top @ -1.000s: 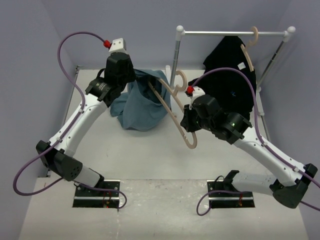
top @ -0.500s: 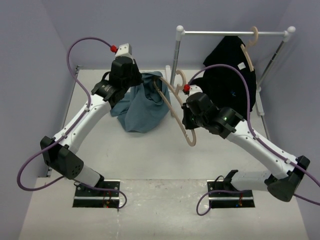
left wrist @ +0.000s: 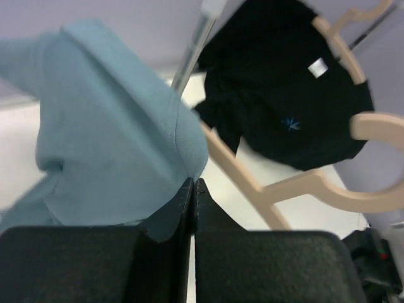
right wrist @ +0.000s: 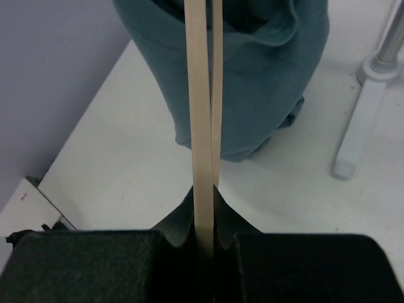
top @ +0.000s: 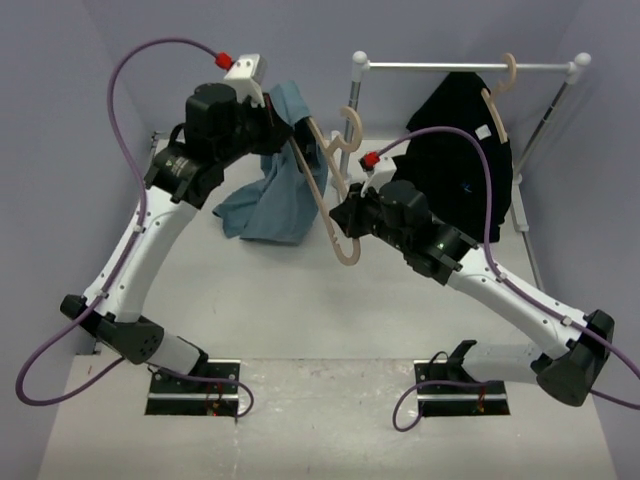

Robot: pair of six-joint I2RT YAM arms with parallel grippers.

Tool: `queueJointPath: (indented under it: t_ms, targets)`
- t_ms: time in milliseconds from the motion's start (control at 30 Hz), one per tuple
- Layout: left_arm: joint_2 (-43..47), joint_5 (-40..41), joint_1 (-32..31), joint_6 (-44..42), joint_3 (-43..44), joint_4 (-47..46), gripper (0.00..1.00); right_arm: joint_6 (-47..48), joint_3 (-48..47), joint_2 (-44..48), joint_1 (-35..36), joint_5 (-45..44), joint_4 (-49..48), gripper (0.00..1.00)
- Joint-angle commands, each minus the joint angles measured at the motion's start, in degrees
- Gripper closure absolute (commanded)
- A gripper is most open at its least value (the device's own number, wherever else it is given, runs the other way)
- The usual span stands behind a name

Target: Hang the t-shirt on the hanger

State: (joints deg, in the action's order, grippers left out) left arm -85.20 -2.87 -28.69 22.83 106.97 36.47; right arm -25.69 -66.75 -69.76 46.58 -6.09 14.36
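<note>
**A:** Right tool (right wrist: 203, 218), state?

**B:** Pressed tight on the hanger (right wrist: 201, 113), pinching its thin wooden edge between both fingers. The hanger runs straight ahead of the tool, edge-on, clear of the surface (right wrist: 126, 164).

**A:** Why edge-on?

**B:** My reading is that it is carried like a spear so the far shoulder can be fed into the t-shirt (right wrist: 265, 95). Ahead of this tool the t-shirt hangs as a loose tube. The hanger's far end seems to enter the dark opening at its top. How deep it goes, I cannot tell.

**A:** Left tool (left wrist: 192, 189)?

**B:** Fingers pressed together, with a fold of blue cloth nipped at the tips. The tool is raised high, so most of the t-shirt drapes below it. The lower edge seems to reach the surface. The likely reason is that lifting opens the cloth toward the right tool.

**A:** So the t-shirt sits where?

**B:** Between the two tools, hung from the left one and just ahead of the right one. The hanger's hook is outside the cloth.

**A:** Beyond them?

**B:** A rack (top: 465, 67) stands past both tools, holding a black garment (top: 465, 160) on a second hanger (top: 497, 100). It is well apart and not involved.

**A:** Progress?

**B:** Judged partway. One shoulder is going in, and the other is bare.
</note>
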Motion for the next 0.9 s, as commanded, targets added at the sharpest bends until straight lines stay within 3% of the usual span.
queueJointPath:
  t_ms: [0, 100, 267, 367, 500, 600, 633, 667, 733, 833, 867]
  targets:
    - [-0.6, -7.7, -0.2, -10.5, 15.5, 12.4, 1.0, -0.8, 11.0, 3.9, -1.2, 8.3, -38.5, 1.0]
    - [0.1, -9.4, -0.2, -12.9, 17.8, 15.0, 1.0, -1.7, 9.6, 0.8, -3.1, 11.3, -39.5, 1.0]
    - [3.6, -13.5, -0.9, -15.0, 12.5, 14.8, 1.0, -0.7, 4.5, -4.4, -5.5, 15.3, -39.3, 1.0]
    - [4.9, -11.1, -3.3, -16.8, 9.0, 15.8, 1.0, 0.4, -2.3, -8.9, -7.6, 20.3, -32.3, 1.0]
    - [9.1, -3.7, -5.0, -17.8, 2.6, 15.3, 1.0, -0.3, -0.5, -7.7, -11.4, 22.1, -33.1, 1.0]
    - [10.9, 6.6, -5.1, -16.3, 0.4, 14.6, 1.0, 3.0, 1.2, -5.5, -12.2, 20.9, -31.4, 1.0]
    - [10.1, 13.8, -4.8, -15.2, 1.3, 14.9, 1.0, 5.3, 1.3, -4.6, -12.2, 22.5, -29.2, 1.0]
    - [9.3, 19.7, -4.5, -14.3, 2.4, 15.3, 0.97, 6.4, 1.7, -3.8, -12.2, 23.6, -27.7, 1.0]
    - [6.3, 29.0, -3.1, -12.3, 5.9, 16.5, 0.65, 8.3, 4.6, -1.6, -12.3, 24.5, -26.5, 1.0]
    - [2.6, 29.6, -0.3, -11.4, 10.2, 16.0, 0.65, 11.0, 10.8, 2.3, -12.6, 25.7, -26.4, 1.0]
    - [1.5, 28.3, 0.2, -11.2, 11.4, 15.6, 0.58, 11.2, 11.0, 3.2, -13.0, 25.5, -26.4, 1.0]
